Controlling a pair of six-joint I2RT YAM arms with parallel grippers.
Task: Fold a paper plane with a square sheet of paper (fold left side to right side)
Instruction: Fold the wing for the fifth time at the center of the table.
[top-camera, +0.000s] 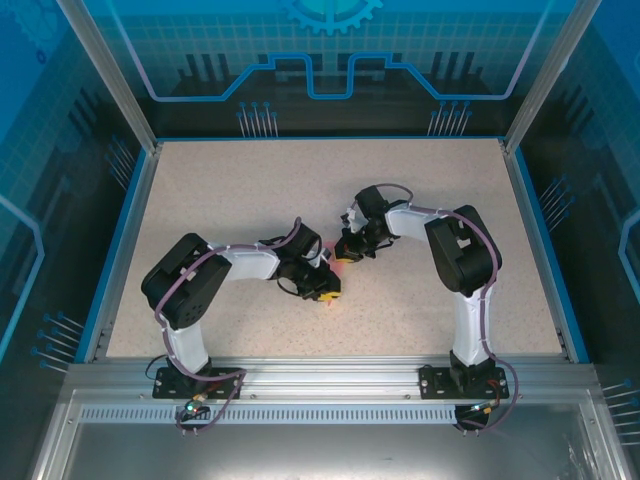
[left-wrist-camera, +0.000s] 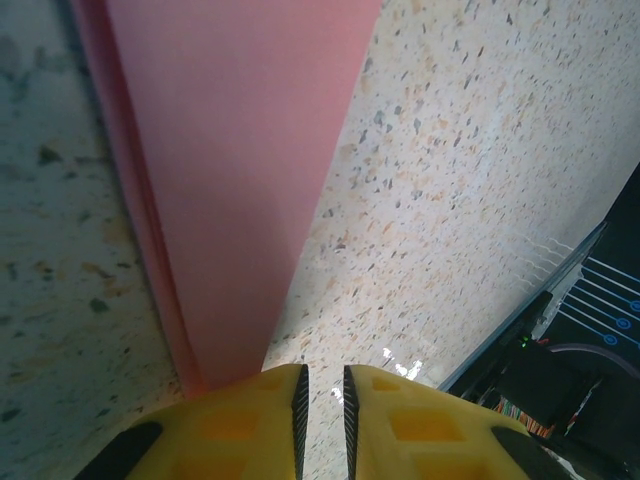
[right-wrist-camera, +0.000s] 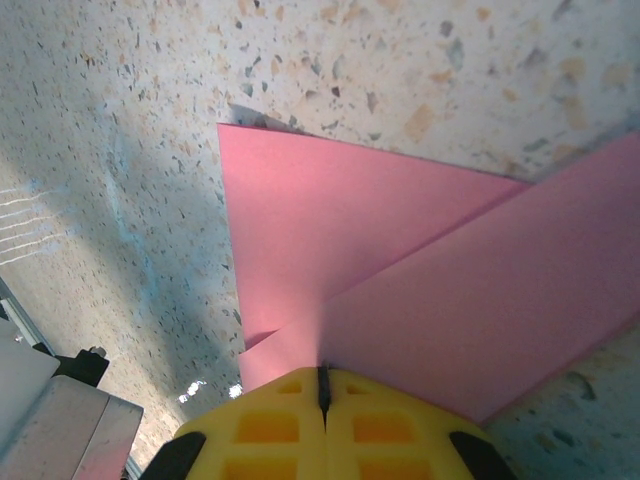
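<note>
Tools are both down low near the middle of the speckled worktop (top-camera: 250, 190), nearly nose to nose.

Starting with the left tool (left-wrist-camera: 322, 400): its yellow jaws are set to a thin slit. Through that slit I can see bare worktop, so nothing's pinched in there. The narrow end of the pink paper plane (left-wrist-camera: 240, 150) runs under the left-hand jaw, with stacked layer edges showing along its left side. My guess is the tool is easing into place to grip that end so the stack can't slide or spring open.

The plane itself lies flat between the two arms, half made by the look of it. From the left wrist it's a long tapering strip, from the right wrist it's overlapping flaps.

Over on the right tool (right-wrist-camera: 322, 385), the jaws are fully closed with just a seam between them. The tip sits over the spot where one flap crosses the other. Closed up like that it makes a blunt presser, which reads to me as holding or flattening a crease rather than grabbing. Can't tell how hard it's bearing down.
</note>
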